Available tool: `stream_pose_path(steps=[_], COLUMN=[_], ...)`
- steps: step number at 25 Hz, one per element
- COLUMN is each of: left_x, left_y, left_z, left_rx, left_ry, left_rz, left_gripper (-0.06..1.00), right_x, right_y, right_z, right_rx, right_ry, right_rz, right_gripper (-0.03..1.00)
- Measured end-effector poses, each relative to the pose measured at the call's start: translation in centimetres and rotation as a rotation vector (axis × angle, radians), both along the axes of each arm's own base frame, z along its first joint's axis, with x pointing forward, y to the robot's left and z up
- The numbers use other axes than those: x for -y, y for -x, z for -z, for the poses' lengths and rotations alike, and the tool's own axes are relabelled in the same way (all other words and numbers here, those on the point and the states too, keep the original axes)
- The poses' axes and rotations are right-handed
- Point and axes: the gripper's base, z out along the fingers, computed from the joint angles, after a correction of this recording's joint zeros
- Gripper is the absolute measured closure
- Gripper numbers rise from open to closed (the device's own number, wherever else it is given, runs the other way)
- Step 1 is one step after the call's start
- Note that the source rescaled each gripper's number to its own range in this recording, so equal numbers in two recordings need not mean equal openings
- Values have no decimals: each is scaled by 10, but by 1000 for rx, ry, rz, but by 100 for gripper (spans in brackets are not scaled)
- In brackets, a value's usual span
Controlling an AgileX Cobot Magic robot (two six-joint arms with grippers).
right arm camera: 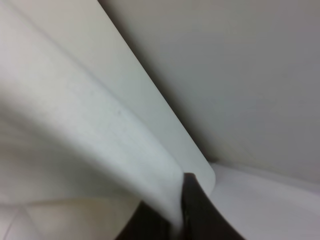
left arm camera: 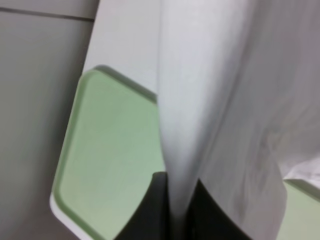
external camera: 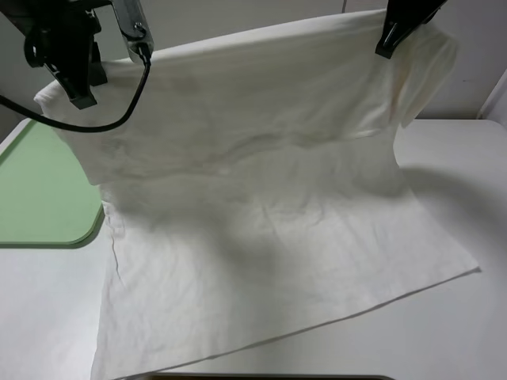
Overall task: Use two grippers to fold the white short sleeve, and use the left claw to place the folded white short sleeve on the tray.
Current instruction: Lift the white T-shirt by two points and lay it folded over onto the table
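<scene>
So the white short sleeve (external camera: 261, 198) is hiding part of the tray (external camera: 40, 190) at 9 o'clock. Both the left claw (left arm camera: 175, 200) and right claw (right arm camera: 175, 210) are pinching it, stretching it 9-to-3.

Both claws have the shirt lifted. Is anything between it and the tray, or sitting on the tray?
Nothing visible. The white short sleeve hangs from the left gripper and the right gripper, both shut on its top edge. The tray beside it shows bare green, though the part behind the hanging cloth is hidden.

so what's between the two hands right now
The white shirt, its top edge strung from the left hand to the right hand, clear in the high view.
</scene>
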Motion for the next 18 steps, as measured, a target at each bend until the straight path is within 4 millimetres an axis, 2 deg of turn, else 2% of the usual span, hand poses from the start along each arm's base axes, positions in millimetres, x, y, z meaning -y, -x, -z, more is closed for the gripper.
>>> stream_pose_path(steps=[8,12,14,15,16,18], left_x=[-7,2,11,17,17,34], left_y=[-3,11,20,25,25,44], left_z=[16,34,41,44,44,60], left_rx=[78,63,79,88,88,119], left_ry=[-53,-130,-166,-186,-186,-283], left_rz=[-44,34,91,118,118,223], left_gripper=[94,94,94,94,94,94], right_x=[-3,-3,2,4,4,8], right_y=[-10,-4,5,7,7,12], right_z=[15,47,80,88,88,102], right_rx=[6,-91,-169,-186,-186,-215], right_ry=[-16,61,130,154,154,194], right_rz=[-42,-137,-180,-191,-191,-207], right_gripper=[97,97,97,97,97,97])
